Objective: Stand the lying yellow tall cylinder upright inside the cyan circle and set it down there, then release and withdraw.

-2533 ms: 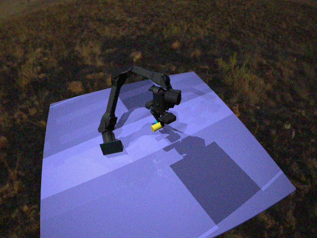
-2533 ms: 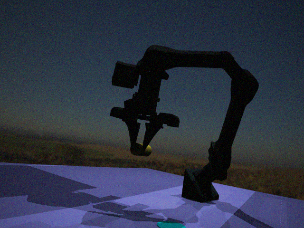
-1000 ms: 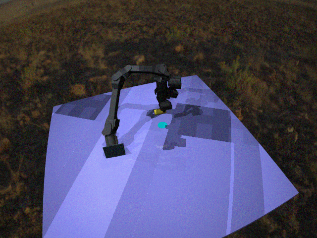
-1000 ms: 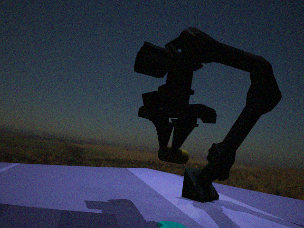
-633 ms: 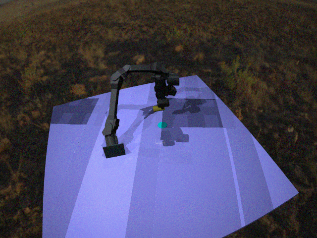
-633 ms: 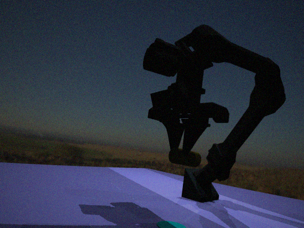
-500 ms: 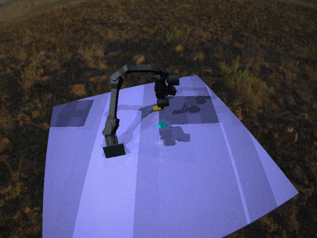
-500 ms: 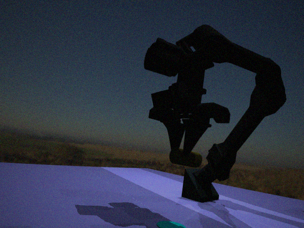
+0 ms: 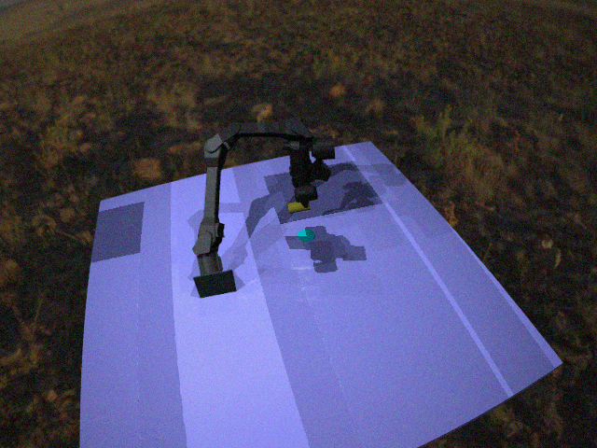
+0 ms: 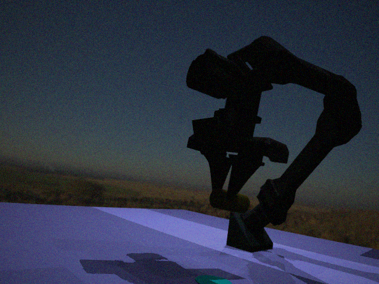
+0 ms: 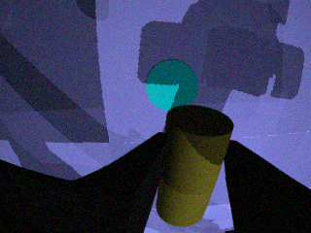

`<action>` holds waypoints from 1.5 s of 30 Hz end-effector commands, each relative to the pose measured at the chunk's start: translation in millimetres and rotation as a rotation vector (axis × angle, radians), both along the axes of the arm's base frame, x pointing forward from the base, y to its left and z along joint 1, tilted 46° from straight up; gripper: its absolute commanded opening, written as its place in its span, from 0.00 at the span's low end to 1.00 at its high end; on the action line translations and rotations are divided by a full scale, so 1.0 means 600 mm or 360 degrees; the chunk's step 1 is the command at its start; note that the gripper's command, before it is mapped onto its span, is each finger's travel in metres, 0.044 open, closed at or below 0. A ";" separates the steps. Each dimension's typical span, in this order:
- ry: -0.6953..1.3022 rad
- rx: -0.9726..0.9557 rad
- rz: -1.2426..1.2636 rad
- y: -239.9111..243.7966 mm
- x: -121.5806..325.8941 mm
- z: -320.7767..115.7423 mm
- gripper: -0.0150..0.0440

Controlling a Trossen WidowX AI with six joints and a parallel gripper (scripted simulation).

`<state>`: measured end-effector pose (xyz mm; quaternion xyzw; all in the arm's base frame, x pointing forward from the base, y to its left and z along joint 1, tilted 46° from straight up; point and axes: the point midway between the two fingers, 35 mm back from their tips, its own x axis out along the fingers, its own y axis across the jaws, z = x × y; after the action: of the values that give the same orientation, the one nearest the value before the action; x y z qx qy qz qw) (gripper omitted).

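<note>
The yellow cylinder (image 9: 298,207) (image 10: 240,202) (image 11: 190,165) is held in the air between the fingers, lying close to level, with one end sticking out past them. My gripper (image 9: 305,203) (image 10: 223,195) (image 11: 196,144) is shut on it and points down above the table. The cyan circle (image 9: 305,235) (image 10: 211,279) lies flat on the table, partly in shadow. In the wrist view the circle (image 11: 162,94) shows just beyond the cylinder's far end, whose rim overlaps its lower edge there. The cylinder is clear of the table.
The bluish table (image 9: 231,366) (image 10: 37,238) carries broad dark shadows of the arm. The arm's base (image 9: 215,283) (image 10: 249,236) stands on the table, left of the circle in the top view. Dry grassland lies beyond the table's edges.
</note>
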<state>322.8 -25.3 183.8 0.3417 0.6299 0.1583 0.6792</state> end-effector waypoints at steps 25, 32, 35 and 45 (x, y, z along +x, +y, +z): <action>-0.0027 -0.0254 -0.0035 0.012 -0.007 -0.028 0.43; -0.0044 -0.0313 -0.0052 0.013 -0.007 -0.033 0.43; -0.0051 -0.0337 -0.0061 0.014 -0.007 -0.035 0.43; -0.0080 -0.0417 -0.0093 0.016 -0.007 -0.041 0.43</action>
<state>319.8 -17.1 162.8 0.2701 0.6176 0.0720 0.7351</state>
